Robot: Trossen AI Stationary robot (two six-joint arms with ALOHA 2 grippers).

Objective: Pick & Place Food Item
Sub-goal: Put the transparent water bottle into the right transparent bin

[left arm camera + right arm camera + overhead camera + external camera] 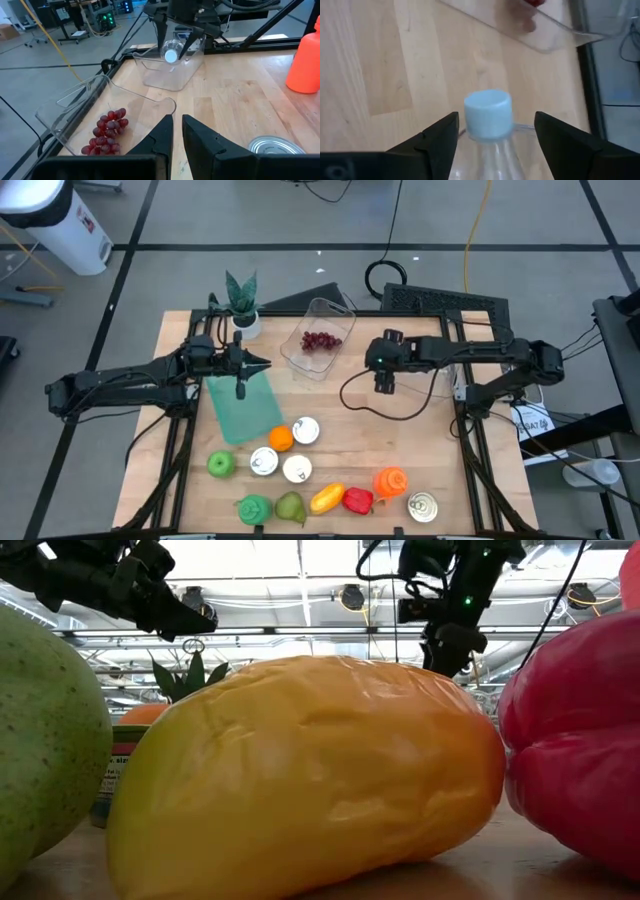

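Note:
My right gripper hangs right of the table's middle, closing on a clear plastic bottle with a pale blue cap. The left wrist view shows that cap between the two fingers. A clear tub with red grapes stands at the far middle of the table. My left gripper is shut on nothing and hovers over a green cloth, pointing at the tub of grapes. My right gripper has the bottle's upper end between its two fingers. The bottle lies along the fingers, and its capped neck is between the fingertips. The fingers slant down from the table's right side. The bottle still rests in a second clear tub.
The second clear tub stands under my right gripper. Near the front edge lie an orange, a green apple, a pear, a yellow pepper, a red pepper, an orange bottle and several cans. A potted plant stands far left.

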